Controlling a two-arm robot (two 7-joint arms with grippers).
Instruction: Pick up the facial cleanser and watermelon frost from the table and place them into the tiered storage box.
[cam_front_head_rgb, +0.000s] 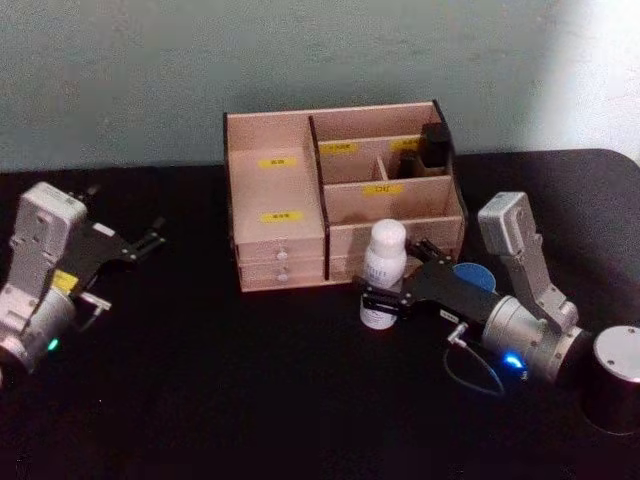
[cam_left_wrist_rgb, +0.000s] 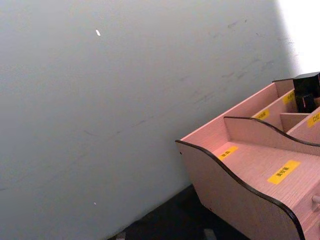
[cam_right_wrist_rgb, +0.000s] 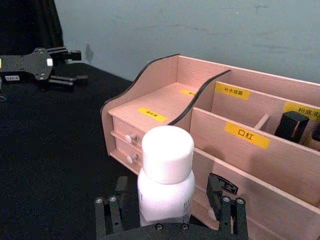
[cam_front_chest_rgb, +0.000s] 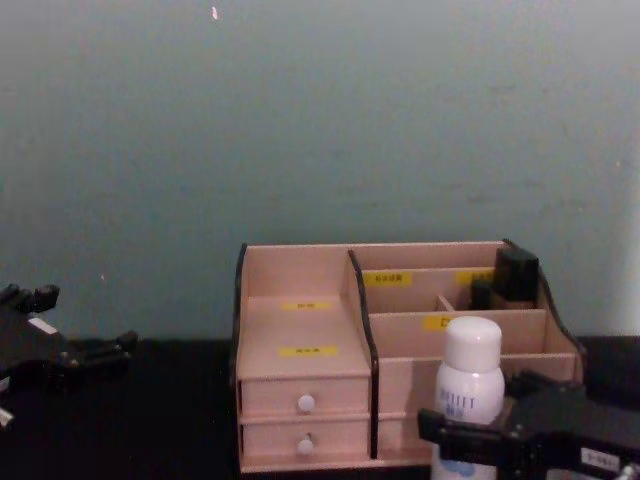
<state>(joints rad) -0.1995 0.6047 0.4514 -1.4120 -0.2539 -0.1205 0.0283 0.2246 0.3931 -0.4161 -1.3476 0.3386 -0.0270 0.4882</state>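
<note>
Right hand (cam_front_head_rgb: 383, 300) stands open around the white bottle (cam_front_head_rgb: 385, 255), which is on the desk (cam_front_head_rgb: 250, 400) just before the wooden box (cam_front_head_rgb: 275, 200); lifting and placing are left. Left hand (cam_front_head_rgb: 150, 240) rests open, far left.

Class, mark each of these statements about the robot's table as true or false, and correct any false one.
1. The white bottle stands upright on the table in front of the tiered storage box. True.
2. The right gripper hovers above the box. False: it is low at the table, its jaws either side of the bottle.
3. The left gripper holds a bottle. False: its jaws are open and empty, left of the box.
4. A black item sits in the box's rear right compartment. True.
5. The box's drawers are pulled out. False: both are shut.
</note>
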